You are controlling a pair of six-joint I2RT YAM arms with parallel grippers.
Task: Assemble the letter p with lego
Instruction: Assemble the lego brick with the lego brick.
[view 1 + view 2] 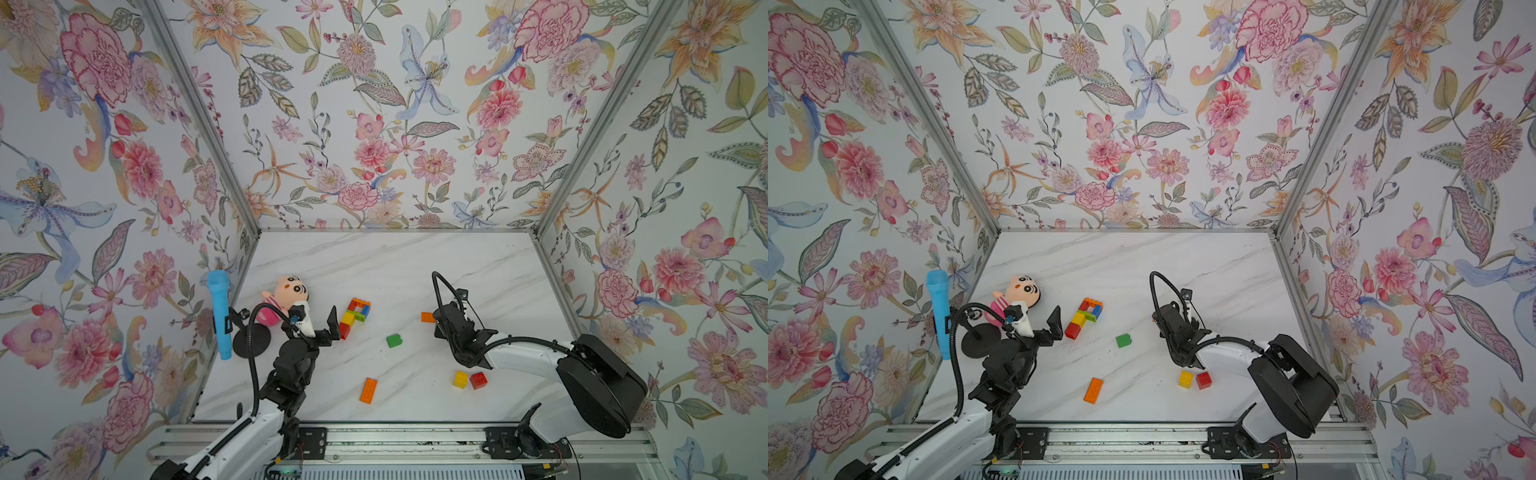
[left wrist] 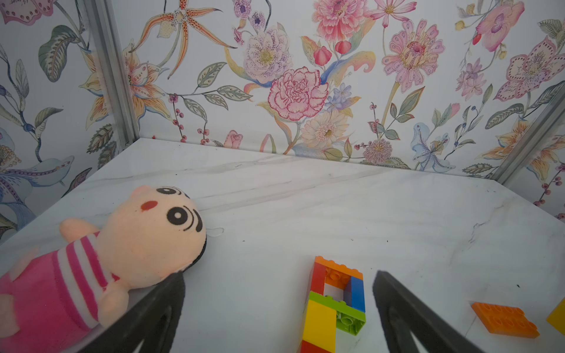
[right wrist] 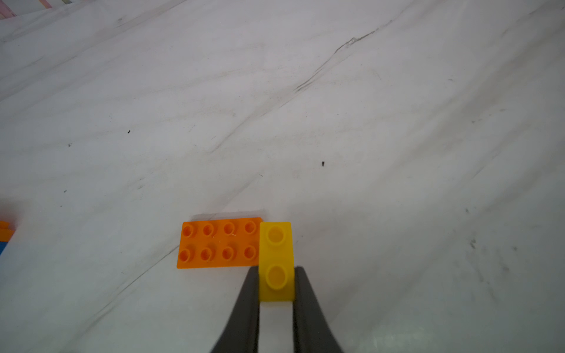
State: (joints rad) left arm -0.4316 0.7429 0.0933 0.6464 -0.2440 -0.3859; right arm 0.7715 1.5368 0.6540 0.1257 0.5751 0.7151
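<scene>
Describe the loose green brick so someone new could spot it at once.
On the white marble tabletop, find the multicoloured P-shaped lego build near the plush doll. Just nearer the front rail and to its right sits the green square brick, alone on bare marble. It is the only loose green piece; the other loose bricks are orange, yellow or red.

Robot data-collection cell, lab-type setup, not a lived-in room. The three walls are flat panels of floral wallpaper [image 1: 374, 124] framed by bare aluminium posts [image 1: 202, 116]. A marble-look tabletop [image 1: 395, 266] fills the booth floor. The left arm [image 1: 257, 428] and right arm [image 1: 528, 353] sit on black plates on a slotted aluminium rail [image 1: 395, 440] at the front edge. Props on the tabletop: blue microphone [image 1: 219, 307] on a stand, plush doll [image 1: 293, 289], lego bricks [image 1: 368, 390].
</scene>
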